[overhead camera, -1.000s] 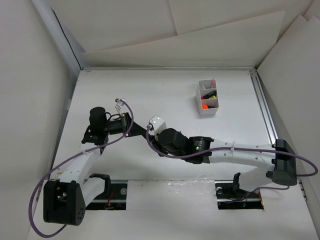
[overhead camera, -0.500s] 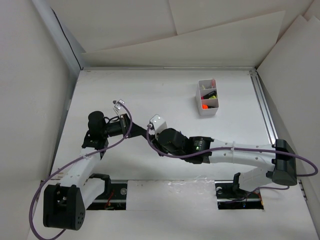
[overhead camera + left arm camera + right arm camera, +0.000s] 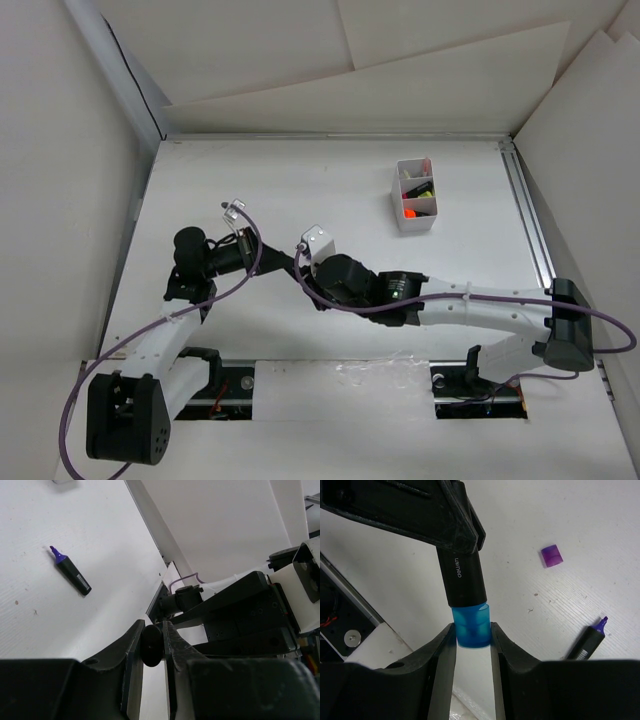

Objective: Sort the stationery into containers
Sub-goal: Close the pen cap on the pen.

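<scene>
White box (image 3: 413, 225), orange highlighter (image 3: 409, 211) nearest, yellow highlighter (image 3: 424, 187) middle, pink item (image 3: 425, 164) farthest

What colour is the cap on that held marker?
The cap is blue, clearest in right wrist view.

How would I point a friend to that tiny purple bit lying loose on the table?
On the white table, find where the right claw pinches a black-barrelled highlighter by its blue cap. Up and right of it in the right wrist view lies a small purple plastic cap, alone. Unlike the uncapped purple-tipped highlighter nearby, it is stubby, squarish and has no barrel.
</scene>
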Robot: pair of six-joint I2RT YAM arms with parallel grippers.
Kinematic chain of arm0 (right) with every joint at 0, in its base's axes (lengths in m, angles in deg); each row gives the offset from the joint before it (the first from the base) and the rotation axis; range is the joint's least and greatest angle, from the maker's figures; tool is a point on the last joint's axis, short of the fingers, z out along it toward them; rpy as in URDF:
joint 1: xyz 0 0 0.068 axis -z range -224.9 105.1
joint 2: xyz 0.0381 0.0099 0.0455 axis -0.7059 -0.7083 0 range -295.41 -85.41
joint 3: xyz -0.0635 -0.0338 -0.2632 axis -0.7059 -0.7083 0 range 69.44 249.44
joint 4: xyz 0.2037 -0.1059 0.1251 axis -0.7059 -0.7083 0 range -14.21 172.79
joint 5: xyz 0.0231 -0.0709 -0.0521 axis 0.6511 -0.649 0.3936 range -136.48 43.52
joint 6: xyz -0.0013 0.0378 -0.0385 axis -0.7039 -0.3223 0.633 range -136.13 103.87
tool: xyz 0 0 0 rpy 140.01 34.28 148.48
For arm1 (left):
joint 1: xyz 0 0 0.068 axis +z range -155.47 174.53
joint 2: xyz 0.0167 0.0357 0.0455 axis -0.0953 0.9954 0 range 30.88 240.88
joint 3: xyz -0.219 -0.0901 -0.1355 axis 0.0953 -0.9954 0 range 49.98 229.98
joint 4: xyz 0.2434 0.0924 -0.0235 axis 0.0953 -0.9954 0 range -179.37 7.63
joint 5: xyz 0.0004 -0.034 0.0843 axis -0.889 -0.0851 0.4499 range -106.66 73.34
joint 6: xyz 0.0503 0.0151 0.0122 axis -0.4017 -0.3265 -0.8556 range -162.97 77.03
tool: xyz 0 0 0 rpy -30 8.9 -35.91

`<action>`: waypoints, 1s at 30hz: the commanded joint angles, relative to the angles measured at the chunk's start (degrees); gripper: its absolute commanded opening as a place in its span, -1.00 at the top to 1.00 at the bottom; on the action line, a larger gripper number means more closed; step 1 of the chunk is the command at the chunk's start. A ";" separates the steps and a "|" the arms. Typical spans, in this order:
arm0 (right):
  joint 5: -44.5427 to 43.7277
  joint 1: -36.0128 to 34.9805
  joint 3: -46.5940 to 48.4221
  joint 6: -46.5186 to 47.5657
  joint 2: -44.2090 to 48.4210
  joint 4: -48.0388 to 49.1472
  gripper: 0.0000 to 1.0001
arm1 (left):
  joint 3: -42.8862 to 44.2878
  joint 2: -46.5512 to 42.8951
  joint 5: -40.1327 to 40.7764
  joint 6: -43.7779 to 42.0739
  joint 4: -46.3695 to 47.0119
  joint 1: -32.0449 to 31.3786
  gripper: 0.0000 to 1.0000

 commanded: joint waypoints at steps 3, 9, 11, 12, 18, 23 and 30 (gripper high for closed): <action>-3.83 2.44 8.07 -1.71 2.26 16.90 0.77 | -1.49 -0.72 -5.59 0.03 -1.28 -0.99 1.00; -3.30 3.58 10.79 -1.71 2.78 16.90 0.77 | -2.02 -1.24 -5.59 0.03 -1.28 -0.99 1.00; -1.47 4.28 10.79 -1.71 3.31 16.90 0.77 | -2.02 -0.72 -5.59 0.03 -1.28 -0.99 1.00; -0.76 4.98 10.79 -1.71 3.32 16.90 0.77 | -2.02 -0.72 -5.59 0.03 -1.28 -0.99 1.00; 0.48 5.51 11.85 -2.85 3.32 16.90 0.77 | -2.54 -0.72 -5.59 0.03 -1.28 -0.99 1.00; 1.44 7.53 12.37 -2.85 -0.01 17.43 0.77 | -2.55 -1.85 -5.59 0.56 -1.28 -0.99 1.00; 5.84 8.06 11.76 -1.62 -1.69 19.45 0.77 | -2.55 -2.39 -6.64 1.61 -1.28 -0.99 1.00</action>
